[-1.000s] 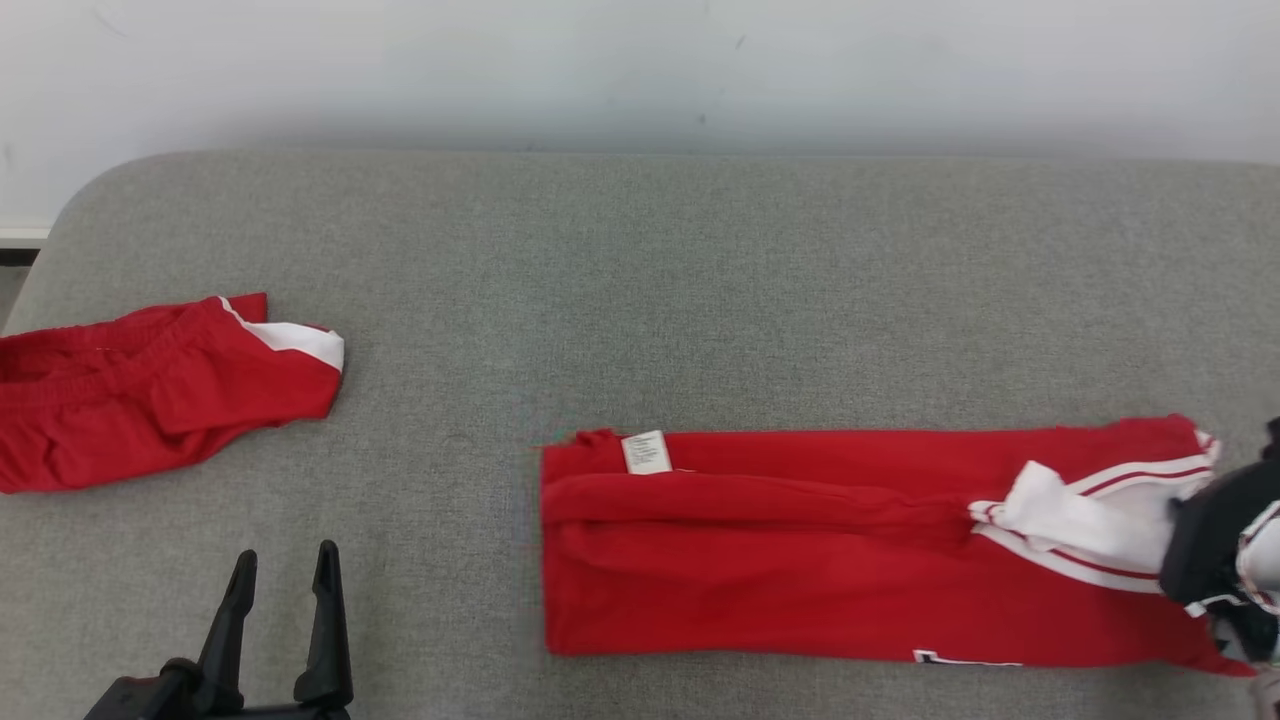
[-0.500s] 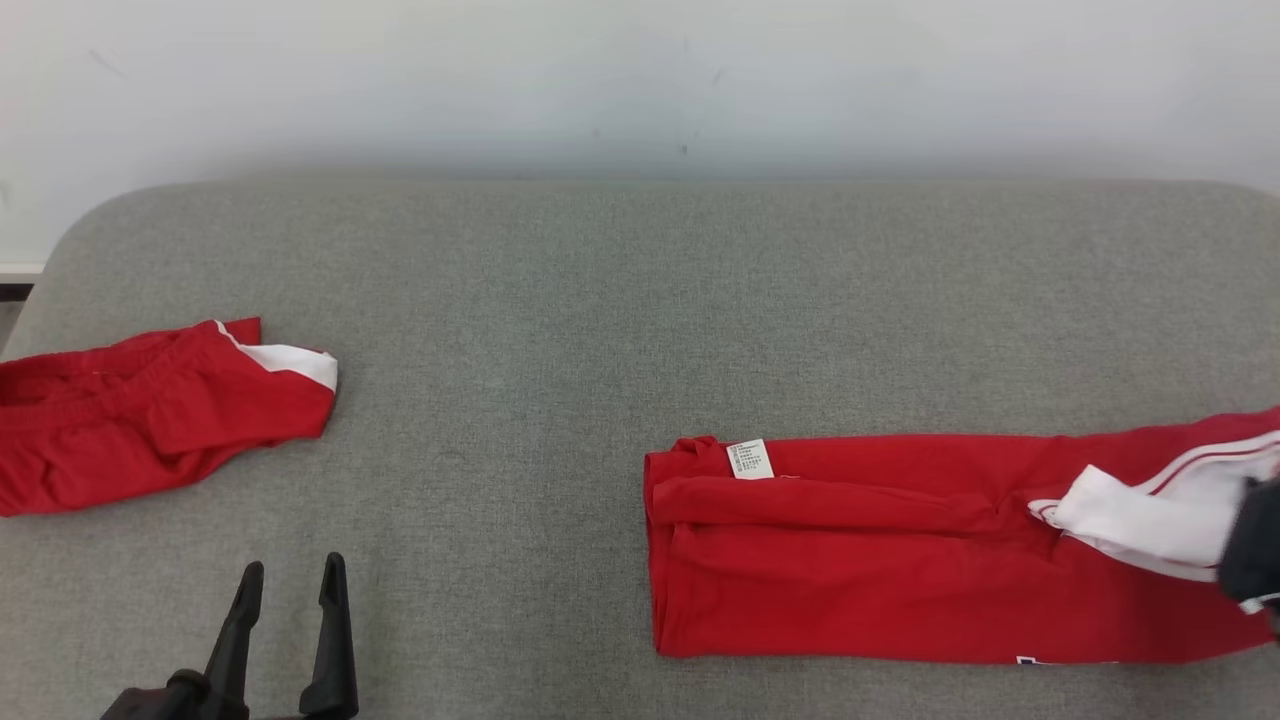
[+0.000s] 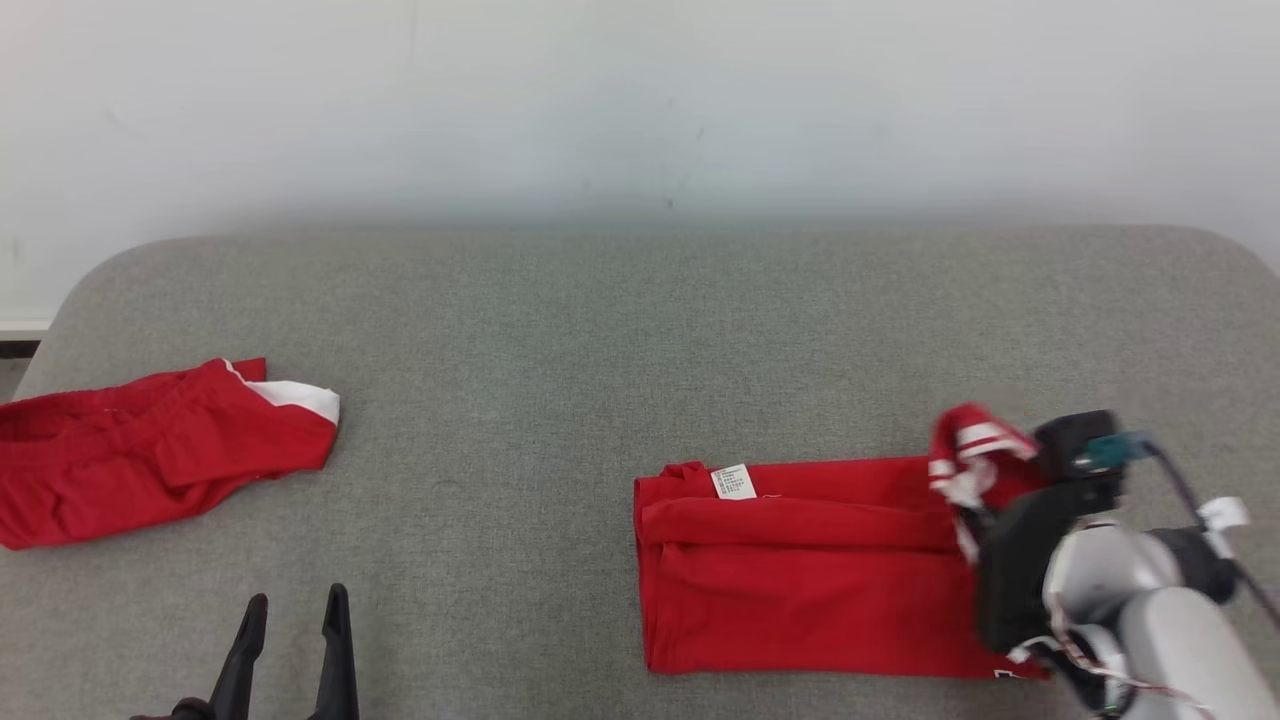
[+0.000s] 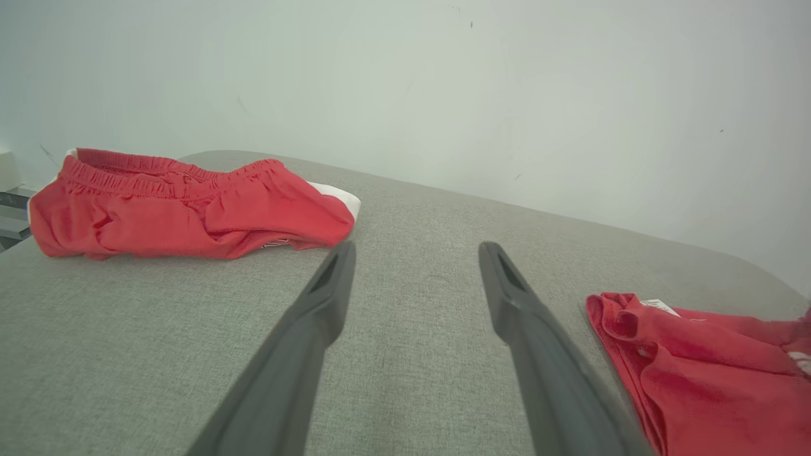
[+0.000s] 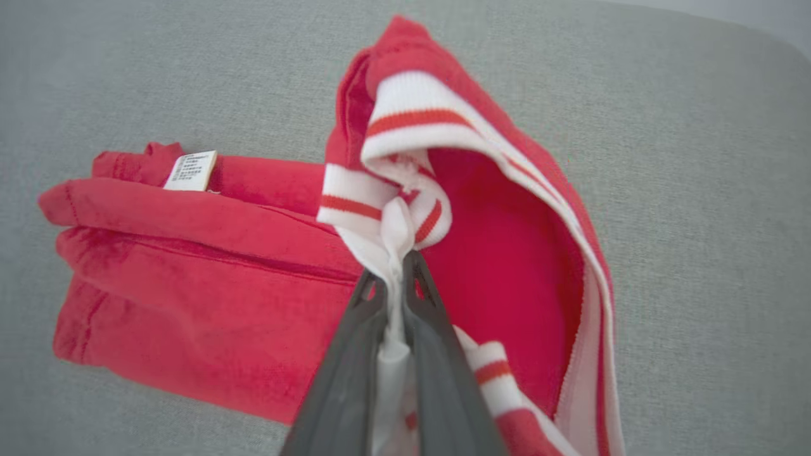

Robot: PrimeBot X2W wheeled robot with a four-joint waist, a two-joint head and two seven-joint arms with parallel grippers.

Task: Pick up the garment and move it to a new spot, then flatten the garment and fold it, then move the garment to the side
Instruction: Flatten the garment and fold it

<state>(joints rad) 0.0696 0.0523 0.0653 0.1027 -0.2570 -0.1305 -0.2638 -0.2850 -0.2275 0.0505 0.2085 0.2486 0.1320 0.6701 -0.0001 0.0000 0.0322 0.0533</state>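
Observation:
The garment (image 3: 800, 570) is a red top with white, red-striped trim, lying in a long folded band right of centre on the grey padded table (image 3: 600, 330). A white label (image 3: 733, 481) shows at its left end. My right gripper (image 3: 972, 500) is shut on the garment's striped trim end (image 5: 405, 126), which it holds raised and doubled back over the red body (image 5: 190, 285). Near the table's front left, my left gripper (image 3: 295, 612) stands open on nothing, and its fingers (image 4: 329, 285) point across bare fabric. The garment's left end (image 4: 697, 354) lies to their right.
A second red garment, shorts with a white panel (image 3: 150, 450), lies crumpled at the table's left edge, and the left wrist view shows these shorts (image 4: 177, 202) too. A pale wall (image 3: 640, 100) rises behind the table. The table's corners are rounded.
The head camera has shifted. My right gripper has lifted the striped end and carried it left over the garment, so the band looks shorter. The left gripper stays put.

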